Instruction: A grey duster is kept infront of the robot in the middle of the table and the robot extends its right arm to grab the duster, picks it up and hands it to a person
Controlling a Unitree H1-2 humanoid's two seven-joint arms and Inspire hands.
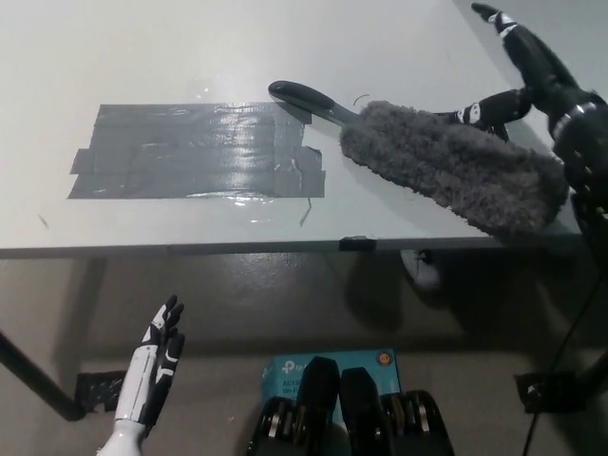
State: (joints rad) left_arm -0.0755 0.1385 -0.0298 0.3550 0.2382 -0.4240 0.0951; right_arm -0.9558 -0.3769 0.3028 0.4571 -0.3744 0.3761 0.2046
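The white left hand (152, 375) is hanging below the counter (237, 57) edge, fingers apart, holding nothing. The grey duster (437, 157) is lying on the counter beside grey tape (190, 152). Beyond it, the black right hand (532, 81) is hovering, spread, released.

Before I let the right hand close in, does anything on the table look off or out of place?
The duster lies diagonally near the table's front edge, its fluffy end close to the edge. The grey tape patch has peeling, ragged edges. The right hand is open above it; the left hand rests low.
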